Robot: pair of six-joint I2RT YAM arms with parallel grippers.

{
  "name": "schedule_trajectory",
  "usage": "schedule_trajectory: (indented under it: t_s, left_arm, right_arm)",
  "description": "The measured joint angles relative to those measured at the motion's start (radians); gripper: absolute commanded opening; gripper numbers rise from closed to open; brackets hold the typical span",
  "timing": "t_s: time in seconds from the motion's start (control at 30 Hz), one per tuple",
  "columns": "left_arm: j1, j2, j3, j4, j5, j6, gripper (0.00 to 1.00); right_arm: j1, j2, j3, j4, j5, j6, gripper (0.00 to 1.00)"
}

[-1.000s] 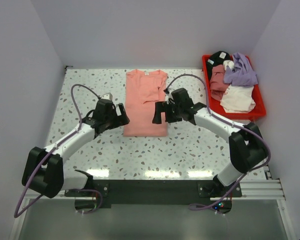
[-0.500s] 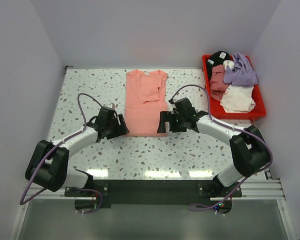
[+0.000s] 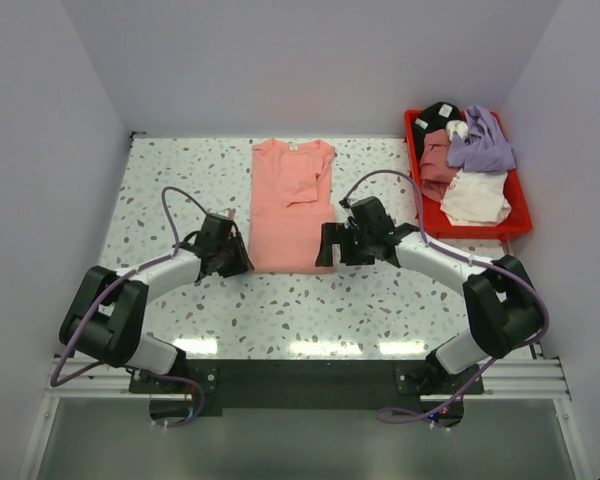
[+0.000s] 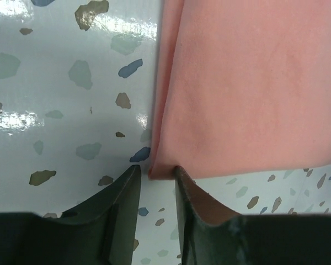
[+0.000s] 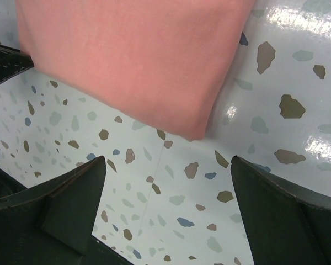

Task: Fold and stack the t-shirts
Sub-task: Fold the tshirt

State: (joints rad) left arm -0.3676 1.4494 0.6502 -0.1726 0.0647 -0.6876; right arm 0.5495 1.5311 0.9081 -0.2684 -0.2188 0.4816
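Note:
A pink t-shirt [image 3: 290, 205] lies folded into a long strip in the middle of the speckled table, collar at the far end. My left gripper [image 3: 242, 262] is low at its near left corner. In the left wrist view the jaws [image 4: 157, 172] stand narrow, with the shirt [image 4: 248, 83] corner between the tips; the right finger touches the hem and a sliver of table shows by the left finger. My right gripper [image 3: 325, 245] is at the near right corner, wide open [image 5: 168, 165] just short of the shirt [image 5: 132, 55], with only table between the fingers.
A red bin [image 3: 413, 150] at the back right holds a heap of clothes [image 3: 475, 165] in purple, white, dusty pink and black. White walls close in the table on the left, back and right.
Both arms have lowered and drawn in to the shirt's near corners. The left jaws have narrowed from wide open to a slim gap round the left corner. The right jaws stayed wide.

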Motion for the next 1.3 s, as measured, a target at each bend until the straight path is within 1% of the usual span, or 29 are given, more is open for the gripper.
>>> schedule_trajectory:
  t_s: [0.07,0.13,0.17,0.2,0.37,0.5,0.57,0.67,0.7,0.77,0.83,1.0,1.07,1.2,1.3]
  left_arm:
    - [0.000,0.011,0.006,0.003,0.004,0.000,0.30]
    - [0.000,0.025,0.014,0.007,0.012,0.000,0.20]
    - [0.000,0.031,0.016,0.011,0.016,0.000,0.12]
    - [0.000,0.035,0.016,0.014,0.021,0.001,0.00]
    - [0.000,0.036,0.016,0.016,0.029,0.018,0.00]
    - [0.000,0.011,0.011,0.013,0.029,0.019,0.00]
    - [0.000,-0.001,0.007,0.013,0.029,0.019,0.00]
    - [0.000,-0.005,0.005,0.013,0.031,0.019,0.00]
    - [0.000,-0.005,0.003,0.014,0.032,0.019,0.00]
    - [0.000,-0.005,-0.003,0.015,0.033,0.019,0.00]
    - [0.000,-0.005,-0.009,0.014,0.034,0.019,0.00]
    - [0.000,-0.005,-0.011,0.014,0.033,0.019,0.00]
    - [0.000,-0.005,-0.011,0.014,0.033,0.019,0.00]
    - [0.000,-0.005,-0.011,0.014,0.033,0.019,0.00]
    - [0.000,-0.005,-0.011,0.014,0.033,0.019,0.00]
  right_arm:
    - [0.000,0.000,0.000,0.000,0.000,0.000,0.99]
    - [0.000,0.000,-0.001,0.000,0.001,0.000,0.99]
    - [0.000,0.000,-0.001,0.000,0.002,0.000,0.99]
    - [0.000,0.000,-0.001,0.000,0.003,0.000,0.99]
    - [0.000,0.002,-0.001,-0.002,0.016,-0.010,0.98]
    - [0.006,0.016,-0.001,-0.003,0.018,-0.032,0.92]
    - [0.017,0.032,0.000,-0.003,0.019,-0.042,0.85]
    - [0.047,0.068,0.003,-0.006,0.020,-0.060,0.79]
    - [0.055,0.080,0.006,-0.007,0.021,-0.064,0.75]
    - [0.071,0.099,0.008,-0.008,0.026,-0.072,0.62]
    - [0.079,0.109,0.010,-0.010,0.042,-0.079,0.59]
    - [0.079,0.115,0.018,-0.011,0.076,-0.090,0.57]
    - [0.079,0.120,0.024,-0.010,0.092,-0.097,0.52]
    - [0.079,0.145,0.032,-0.008,0.108,-0.120,0.34]
    - [0.079,0.165,0.041,-0.006,0.116,-0.126,0.32]
